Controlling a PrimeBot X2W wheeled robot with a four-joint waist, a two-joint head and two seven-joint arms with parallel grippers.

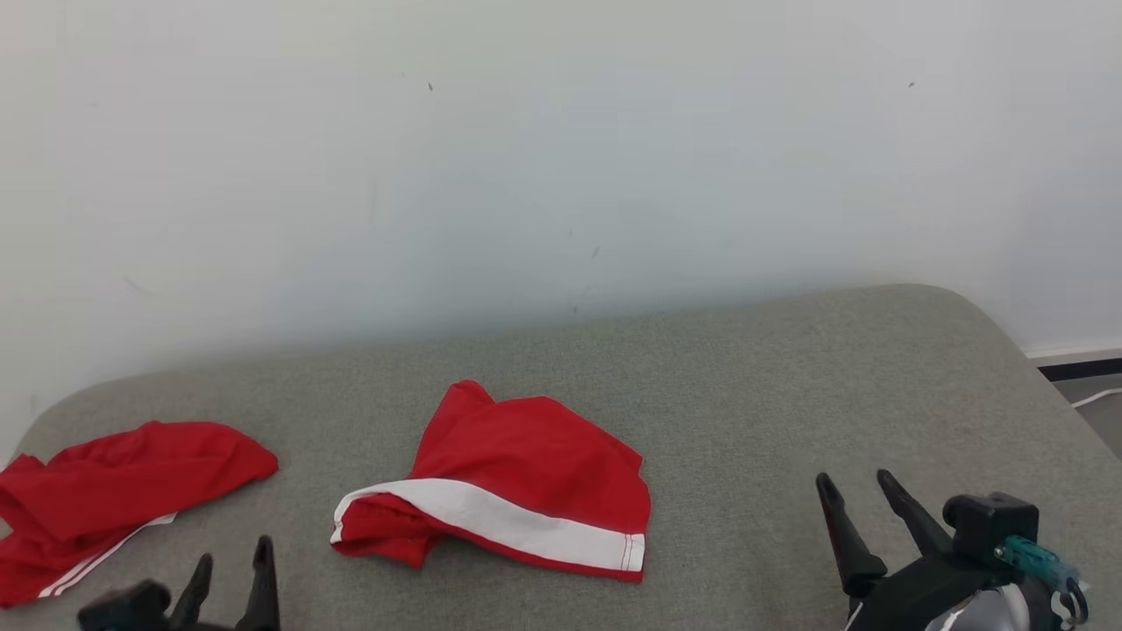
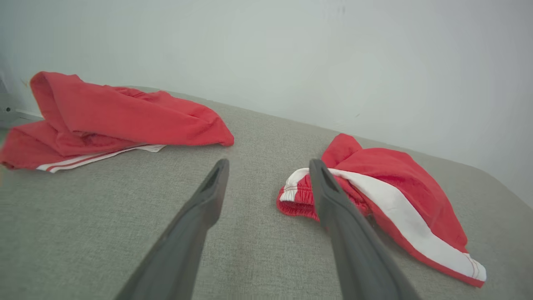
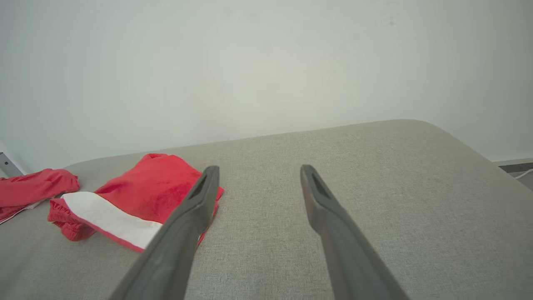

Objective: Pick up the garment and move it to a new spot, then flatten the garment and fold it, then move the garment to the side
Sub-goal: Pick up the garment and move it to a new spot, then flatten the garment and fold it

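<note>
Risk: wide-open, empty left claw and right claw may pinch one layer of crumpled red white-banded fabric shorts, bunching them.

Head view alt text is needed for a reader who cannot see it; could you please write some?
A crumpled red garment with a white band lies in the middle of a grey padded surface before a white wall. A second garment, also red, lies at the left edge. The robot's open jaws show at both lower corners, holding nothing.
</note>
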